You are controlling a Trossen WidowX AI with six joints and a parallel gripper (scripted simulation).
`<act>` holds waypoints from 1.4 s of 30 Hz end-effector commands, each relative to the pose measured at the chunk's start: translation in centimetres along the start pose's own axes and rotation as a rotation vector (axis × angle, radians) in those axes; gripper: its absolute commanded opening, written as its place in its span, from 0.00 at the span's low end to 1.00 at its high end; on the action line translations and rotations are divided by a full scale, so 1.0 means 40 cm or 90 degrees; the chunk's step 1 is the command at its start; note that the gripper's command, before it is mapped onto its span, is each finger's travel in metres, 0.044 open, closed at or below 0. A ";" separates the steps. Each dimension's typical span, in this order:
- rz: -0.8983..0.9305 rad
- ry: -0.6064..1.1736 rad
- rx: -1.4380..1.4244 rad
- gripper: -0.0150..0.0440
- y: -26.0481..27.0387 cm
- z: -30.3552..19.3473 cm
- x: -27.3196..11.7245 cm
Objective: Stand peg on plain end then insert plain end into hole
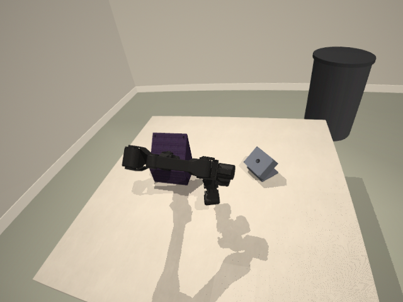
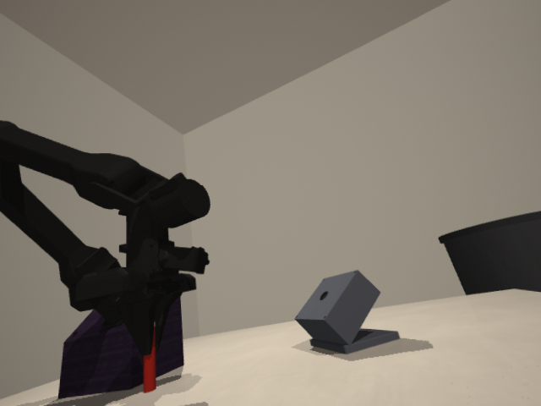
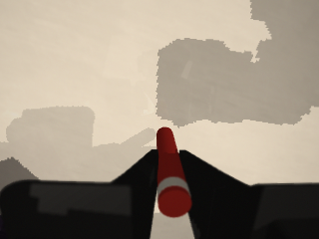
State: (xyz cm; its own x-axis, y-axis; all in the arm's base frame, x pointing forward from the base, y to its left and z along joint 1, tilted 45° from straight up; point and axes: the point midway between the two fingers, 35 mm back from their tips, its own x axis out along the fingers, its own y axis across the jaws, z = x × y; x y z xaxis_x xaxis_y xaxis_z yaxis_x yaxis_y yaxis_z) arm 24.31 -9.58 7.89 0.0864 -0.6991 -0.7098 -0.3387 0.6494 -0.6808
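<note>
The red peg [image 2: 149, 373] [image 3: 166, 141] stands close to upright, its plain end down at or very near the table and its white-banded end up. My gripper [image 2: 150, 349] [image 3: 167, 156] points down and is shut on the peg; the fingers hide its upper part in the exterior view. In the wrist view the white band and the red end cap show between the fingers, nearest the camera. In the top view the arm hides the peg. The grey-blue sloped panel [image 1: 264, 163] [image 2: 338, 305] stands to the right of the gripper, with one dark hole [image 1: 257, 160] [image 2: 324, 295] in its tilted face.
A dark purple block [image 1: 169, 143] [image 2: 100, 358] stands behind and beside the arm, left of the gripper. A tall black bin [image 1: 337, 97] [image 2: 498, 257] stands beyond the table's far right corner. Arm shadows fall across the table [image 1: 293, 227].
</note>
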 end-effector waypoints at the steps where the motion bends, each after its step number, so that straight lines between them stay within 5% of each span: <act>1: -0.001 -0.003 0.003 0.25 -0.001 0.005 -0.038; 13: -0.003 -0.002 0.001 0.25 0.008 0.005 -0.137; 42: 0.037 -0.147 -0.156 0.25 0.120 0.169 -0.171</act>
State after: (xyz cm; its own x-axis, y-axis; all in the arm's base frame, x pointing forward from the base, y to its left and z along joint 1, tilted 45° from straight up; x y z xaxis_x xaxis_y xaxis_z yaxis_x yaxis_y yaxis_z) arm 27.93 -0.46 8.64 0.2426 -0.5803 -0.7774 -0.5344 0.5889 -0.6063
